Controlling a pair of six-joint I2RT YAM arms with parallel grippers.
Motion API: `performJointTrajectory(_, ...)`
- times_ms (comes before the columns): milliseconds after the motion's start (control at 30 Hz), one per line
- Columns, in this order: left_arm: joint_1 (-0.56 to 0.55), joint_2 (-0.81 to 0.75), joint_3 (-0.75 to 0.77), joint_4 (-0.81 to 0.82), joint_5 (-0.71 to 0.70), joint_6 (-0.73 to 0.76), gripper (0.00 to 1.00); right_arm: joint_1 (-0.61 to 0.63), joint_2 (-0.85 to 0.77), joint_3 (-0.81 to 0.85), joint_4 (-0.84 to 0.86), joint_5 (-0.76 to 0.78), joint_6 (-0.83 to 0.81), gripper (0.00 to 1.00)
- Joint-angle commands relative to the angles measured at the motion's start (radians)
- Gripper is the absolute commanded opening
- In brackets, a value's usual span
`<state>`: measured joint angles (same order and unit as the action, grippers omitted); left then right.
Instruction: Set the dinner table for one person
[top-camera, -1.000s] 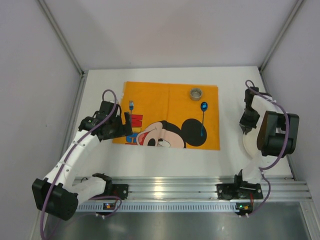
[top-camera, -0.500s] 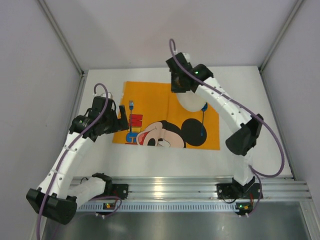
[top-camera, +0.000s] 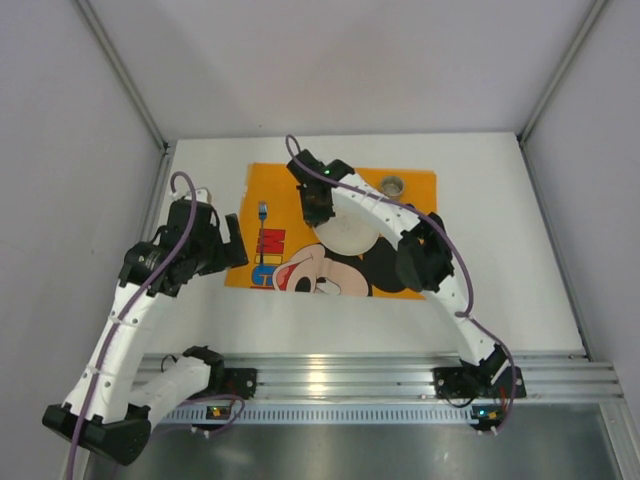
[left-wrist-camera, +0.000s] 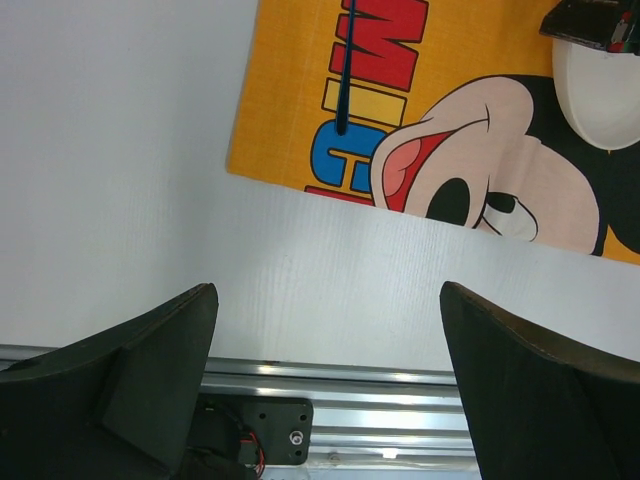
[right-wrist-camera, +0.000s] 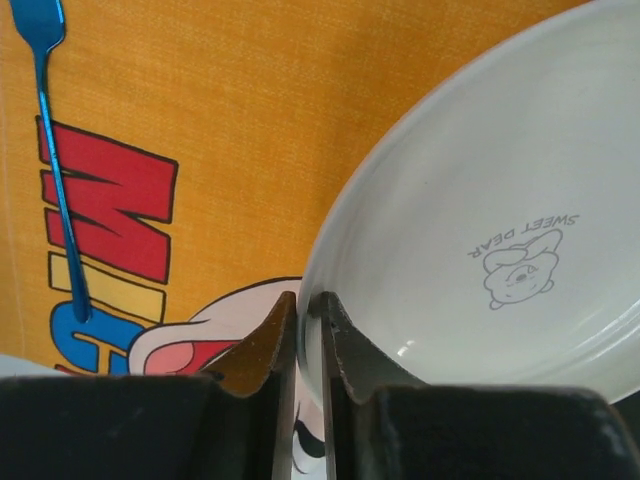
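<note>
The white dinner table (top-camera: 500, 270) carries an orange Mickey Mouse mat (top-camera: 300, 185). My right gripper (top-camera: 318, 215) is shut on the rim of a white plate (top-camera: 350, 236) and holds it over the mat's middle. In the right wrist view the jaws (right-wrist-camera: 308, 310) pinch the edge of the plate (right-wrist-camera: 480, 250). A blue fork (top-camera: 262, 212) lies on the mat's left part and also shows in the right wrist view (right-wrist-camera: 55, 150). My left gripper (top-camera: 232, 242) is open and empty above the table at the mat's left edge, its fingers (left-wrist-camera: 150, 370) wide apart.
A small metal cup (top-camera: 392, 185) stands at the mat's far right corner. The right arm crosses over the mat's right half and hides what lies there. An aluminium rail (top-camera: 340, 375) runs along the near edge. Grey walls enclose the table's sides and back.
The right arm swung the plate from the table's right side, past the mat's far edge, to over the mat's middle. The left arm drew back a little to the left.
</note>
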<state>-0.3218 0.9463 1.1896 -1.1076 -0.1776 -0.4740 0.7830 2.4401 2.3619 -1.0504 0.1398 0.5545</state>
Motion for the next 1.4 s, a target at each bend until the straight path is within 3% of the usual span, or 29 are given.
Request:
performJointTrajectory(0,-0.002,-0.021,0.036,-0.038,-0.022,-0.012,0.98,0.005,-0.013,-0.039,0.101,-0.167,0.016,0.11)
performJointTrajectory(33,-0.002,-0.02,0.036,-0.038,-0.023,-0.012,0.98,0.009,-0.019,-0.071,0.134,-0.184,0.013,0.18)
performJointTrajectory(67,-0.002,-0.017,0.036,-0.037,-0.023,-0.014,0.98,0.013,-0.038,-0.088,0.156,-0.206,0.009,0.41)
performJointTrajectory(167,-0.002,-0.003,0.039,-0.025,-0.031,-0.015,0.98,0.018,-0.091,-0.142,0.2,-0.232,-0.021,0.68)
performJointTrajectory(200,-0.002,0.002,0.039,-0.02,-0.031,-0.015,0.98,0.016,-0.107,-0.153,0.207,-0.239,-0.042,0.73)
performJointTrajectory(233,-0.002,0.008,0.039,-0.006,-0.033,-0.015,0.98,0.015,-0.122,-0.165,0.214,-0.243,-0.056,0.95)
performJointTrajectory(267,-0.002,0.017,0.039,-0.002,-0.033,-0.014,0.98,0.015,-0.157,-0.17,0.213,-0.233,-0.068,1.0)
performJointTrajectory(433,-0.002,0.068,0.059,0.054,-0.054,0.006,0.98,0.015,-0.376,-0.284,0.202,-0.138,-0.151,1.0)
performJointTrajectory(533,-0.002,0.089,0.073,0.113,-0.082,0.032,0.98,0.03,-0.616,-0.432,0.253,-0.005,-0.174,1.0)
performJointTrajectory(633,-0.002,0.086,0.027,0.215,-0.189,0.052,0.98,0.036,-0.91,-0.618,0.348,0.02,-0.215,1.0)
performJointTrajectory(733,-0.002,0.043,-0.1,0.378,-0.313,0.096,0.99,0.036,-1.048,-0.87,0.443,0.188,-0.214,1.0)
performJointTrajectory(767,0.0,0.023,-0.205,0.507,-0.33,0.148,0.99,0.035,-1.138,-0.998,0.49,0.284,-0.181,1.0)
performJointTrajectory(800,0.0,0.0,-0.263,0.572,-0.336,0.149,0.98,0.035,-1.18,-1.0,0.503,0.299,-0.186,1.0)
performJointTrajectory(900,0.001,-0.101,-0.494,0.748,-0.388,0.268,0.98,0.035,-1.328,-1.2,0.507,0.264,-0.167,1.0)
performJointTrajectory(1067,0.035,-0.279,-0.857,1.158,-0.416,0.4,0.99,0.033,-1.556,-1.343,0.446,0.189,-0.001,1.0)
performJointTrajectory(1200,0.087,-0.31,-1.016,1.38,-0.341,0.457,0.99,0.033,-1.74,-1.493,0.431,0.173,0.028,1.0)
performJointTrajectory(1367,0.203,-0.141,-1.012,1.506,-0.261,0.434,0.99,0.035,-1.909,-1.572,0.431,0.17,0.012,1.0)
